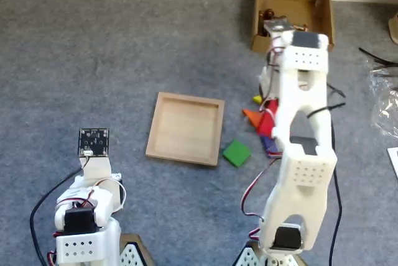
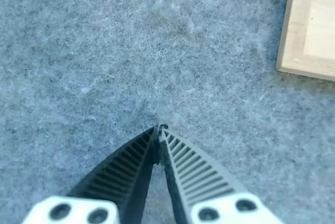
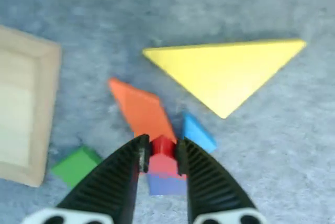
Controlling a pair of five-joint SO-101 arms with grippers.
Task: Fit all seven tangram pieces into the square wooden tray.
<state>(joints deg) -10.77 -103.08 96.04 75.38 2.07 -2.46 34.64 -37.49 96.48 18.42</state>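
At the near left, the left gripper (image 2: pixel 158 130) is hanging over the fuzzy grey felt of the desk (image 1: pixel 93 55), its ribbed jaws pressed together on nothing. The square wooden tray (image 1: pixel 186 128) is lying flat at mid-desk, pale and smooth, with a bare floor and a raised rim. The left wrist view is catching one corner of it. A green square piece (image 1: pixel 236 153) is sitting just beside the tray's near right corner. Farther right, the other pieces are clustering under the white plastic right arm (image 1: pixel 301 154).

The right wrist view is showing what that arm is covering from above: a large yellow triangle (image 3: pixel 225 72), an orange parallelogram (image 3: pixel 141 110), a light blue piece (image 3: pixel 198 132) and a darker blue piece (image 3: pixel 165 185). The right gripper (image 3: pixel 161 145) is clamping a red piece (image 3: pixel 163 149) between its jaws. A cardboard box (image 1: pixel 292 5) is standing at the far right.
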